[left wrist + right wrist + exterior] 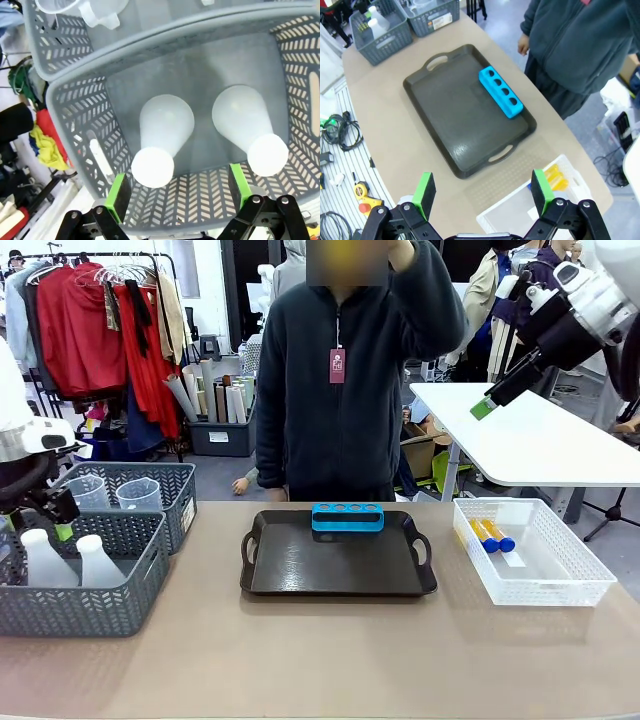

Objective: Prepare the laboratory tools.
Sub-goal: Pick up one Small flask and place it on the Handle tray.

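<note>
Two translucent white conical flasks (165,132) (245,122) stand in the near grey mesh basket (120,595); in the front view they are at the left (45,560) (98,562). My left gripper (178,192) hangs open just above them, at the left flask's top, holding nothing; the front view shows it at the far left (55,523). Clear measuring beakers (138,494) sit in the rear grey basket (180,490). Blue-capped test tubes of yellow liquid (490,535) (554,178) lie in the white mesh bin (560,585). My right gripper (482,192) is open and empty, raised high at the right (486,406).
A black handled tray (330,565) lies mid-table with a blue tube rack (347,517) at its far edge. A person in a dark fleece stands behind the table, one hand raised to the head. A white side table (540,445) stands beyond at the right.
</note>
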`<state>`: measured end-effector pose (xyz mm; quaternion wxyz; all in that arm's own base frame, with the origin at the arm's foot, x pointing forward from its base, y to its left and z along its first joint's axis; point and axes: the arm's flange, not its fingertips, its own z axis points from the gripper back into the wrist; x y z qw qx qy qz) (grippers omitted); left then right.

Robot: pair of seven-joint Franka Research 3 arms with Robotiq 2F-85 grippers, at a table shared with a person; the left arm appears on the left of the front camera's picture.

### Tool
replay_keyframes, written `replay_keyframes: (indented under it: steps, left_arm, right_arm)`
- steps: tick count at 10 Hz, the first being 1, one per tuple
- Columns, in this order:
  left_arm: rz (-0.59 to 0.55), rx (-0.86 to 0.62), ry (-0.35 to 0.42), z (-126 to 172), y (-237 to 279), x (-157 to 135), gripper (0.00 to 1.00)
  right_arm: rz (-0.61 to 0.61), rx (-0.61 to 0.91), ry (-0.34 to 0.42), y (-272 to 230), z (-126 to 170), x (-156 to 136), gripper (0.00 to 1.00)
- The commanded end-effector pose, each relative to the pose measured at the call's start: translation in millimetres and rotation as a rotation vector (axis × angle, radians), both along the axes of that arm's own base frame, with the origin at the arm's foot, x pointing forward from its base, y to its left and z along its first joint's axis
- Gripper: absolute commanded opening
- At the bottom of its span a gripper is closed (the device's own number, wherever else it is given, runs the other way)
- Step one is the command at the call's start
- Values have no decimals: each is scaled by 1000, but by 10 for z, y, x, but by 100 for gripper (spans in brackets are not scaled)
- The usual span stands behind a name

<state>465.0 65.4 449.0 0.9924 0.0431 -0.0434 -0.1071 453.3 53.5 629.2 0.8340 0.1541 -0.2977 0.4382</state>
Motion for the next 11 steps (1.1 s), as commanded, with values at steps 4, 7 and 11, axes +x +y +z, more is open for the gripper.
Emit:
replay_keyframes:
  steps: [4, 7, 11]
  left_arm:
    - [10, -27, -2, -38, 94, 26, 100]
    - [10, -27, -2, -38, 94, 26, 100]
    - [14, -49, 14, -103, 160, 149, 100]
  right_arm:
    - [7, 13, -1, -2, 5, -3, 100]
    - [7, 13, -1, -2, 5, -3, 100]
    - [7, 13, -1, -2, 5, -3, 100]
